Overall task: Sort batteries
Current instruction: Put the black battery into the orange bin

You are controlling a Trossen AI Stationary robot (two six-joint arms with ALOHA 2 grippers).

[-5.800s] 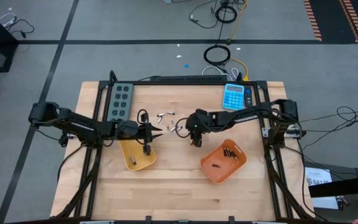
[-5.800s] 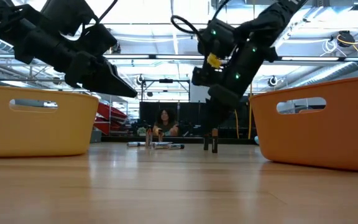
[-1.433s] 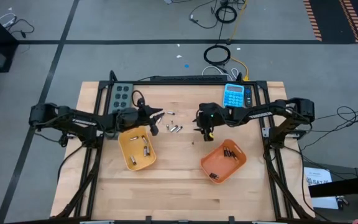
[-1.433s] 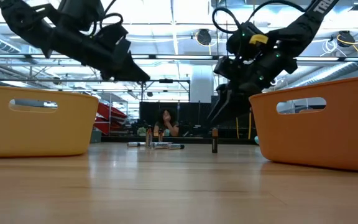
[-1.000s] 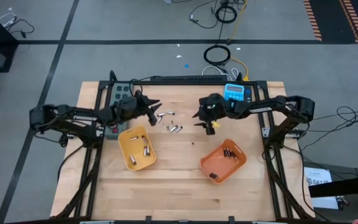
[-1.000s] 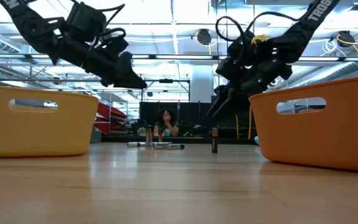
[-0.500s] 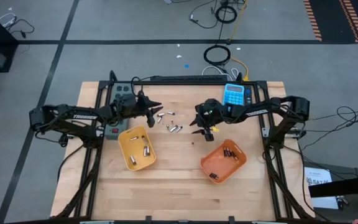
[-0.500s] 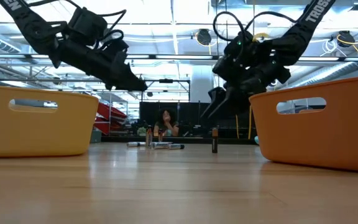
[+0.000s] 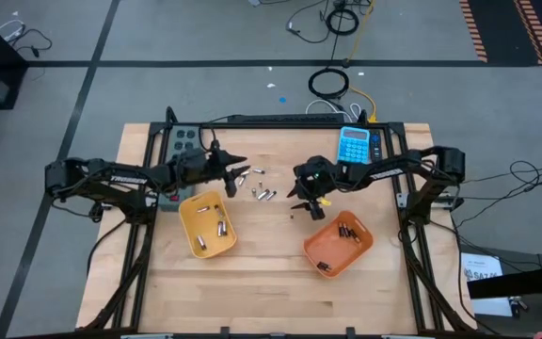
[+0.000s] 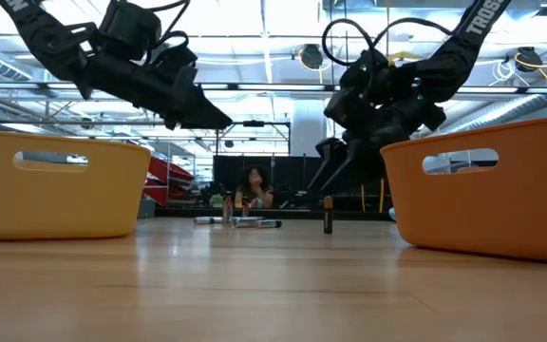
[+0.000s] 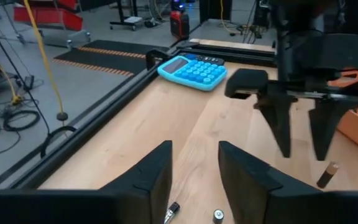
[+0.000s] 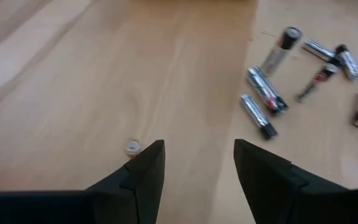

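Note:
Several batteries [image 9: 257,185] lie loose on the wooden table between my grippers; the right wrist view shows them [image 12: 265,90] as a scattered group. One small dark battery [image 10: 328,215] stands upright on its end, apart from them. My left gripper [image 9: 240,166] hovers open just left of the group, nearly level, with two batteries [image 11: 171,212] below its fingers. My right gripper [image 9: 298,204] is open and slants down over the upright battery [image 12: 132,147], clear of it. The yellow tray [image 9: 194,241] holds silvery batteries and the orange tray [image 9: 320,247] dark ones.
A blue calculator [image 9: 353,144] sits at the far right and a grey button box [image 9: 182,139] at the far left. The yellow tray [image 10: 55,180] and orange tray [image 10: 487,180] flank bare wood at the near side. A person [image 10: 253,188] sits far behind the table.
My right gripper has barely shifted, still close to the upright dark battery, staying open. My left gripper has tipped to a more level pose over the loose batteries. One dark battery has gone from the table top.

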